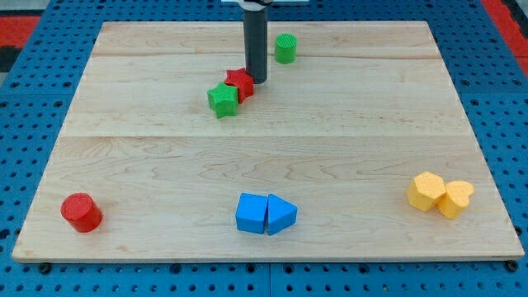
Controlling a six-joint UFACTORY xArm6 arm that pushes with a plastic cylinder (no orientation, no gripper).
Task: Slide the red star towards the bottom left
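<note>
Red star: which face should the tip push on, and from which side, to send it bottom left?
Push the red star on its upper-right face, from the view's top right, where my tip already sits. The green star touches its lower-left side and will likely be pushed along.

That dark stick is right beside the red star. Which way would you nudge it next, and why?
I would probably keep pushing toward the view's bottom left. My tip sits at the red star on its right side, so it is already behind the star for that direction. The green star touches the red star on its lower left, so it will likely be shoved along too.
</note>
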